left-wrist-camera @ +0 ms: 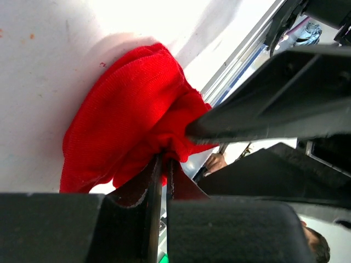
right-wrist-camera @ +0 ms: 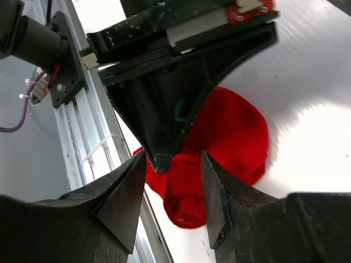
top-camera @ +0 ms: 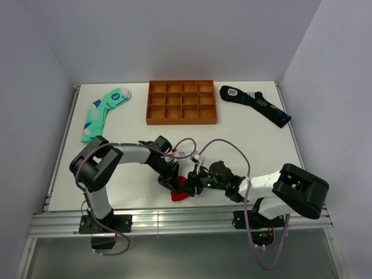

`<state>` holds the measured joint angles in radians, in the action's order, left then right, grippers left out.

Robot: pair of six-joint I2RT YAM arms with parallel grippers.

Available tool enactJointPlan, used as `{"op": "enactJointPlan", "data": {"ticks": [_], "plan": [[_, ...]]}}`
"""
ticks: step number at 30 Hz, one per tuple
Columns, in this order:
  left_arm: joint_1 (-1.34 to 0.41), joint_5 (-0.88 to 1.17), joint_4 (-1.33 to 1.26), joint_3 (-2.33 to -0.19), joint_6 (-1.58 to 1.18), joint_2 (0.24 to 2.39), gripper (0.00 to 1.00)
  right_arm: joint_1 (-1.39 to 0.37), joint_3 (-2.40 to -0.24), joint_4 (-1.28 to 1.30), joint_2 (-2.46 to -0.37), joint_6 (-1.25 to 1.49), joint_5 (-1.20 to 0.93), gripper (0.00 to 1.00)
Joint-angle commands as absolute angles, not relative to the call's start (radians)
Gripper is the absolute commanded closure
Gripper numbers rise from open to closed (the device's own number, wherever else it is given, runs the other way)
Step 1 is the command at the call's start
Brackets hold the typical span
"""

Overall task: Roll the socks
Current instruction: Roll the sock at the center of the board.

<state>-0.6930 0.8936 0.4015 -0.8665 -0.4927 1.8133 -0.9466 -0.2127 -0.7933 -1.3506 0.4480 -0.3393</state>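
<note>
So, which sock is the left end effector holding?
The red sock, at the near edge; the green sock and the dark sock lie far back, untouched.

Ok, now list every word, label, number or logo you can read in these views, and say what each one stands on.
No text reads clearly enough to quote.
Green sock: round logo at its far end, too small to read.
Dark sock: white patch at its left end, too small to read.
Red sock: no markings visible.
Wooden tray: no markings visible.
</note>
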Motion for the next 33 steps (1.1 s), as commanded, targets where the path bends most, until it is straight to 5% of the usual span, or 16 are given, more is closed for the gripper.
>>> {"op": "enactJointPlan", "data": {"ticks": [1, 20, 29, 33], "plan": [[-0.684, 0.788, 0.454, -0.864, -0.426, 1.858, 1.0, -0.989, -0.252, -0.733, -1.368, 0.403, -0.269, 0.49], [-0.643, 0.796, 0.451, -0.881, -0.437, 1.868, 1.0, -1.085, -0.175, -0.77, -1.384, 0.489, -0.074, 0.53], [-0.618, 0.736, 0.307, -0.819, -0.578, 1.757, 0.99, -1.092, -0.233, -0.612, -1.457, 0.581, -0.003, 0.79], [-0.618, 0.686, 0.178, -0.753, -0.666, 1.656, 0.89, -1.091, -0.273, -0.531, -1.473, 0.633, -0.003, 0.84]]}}
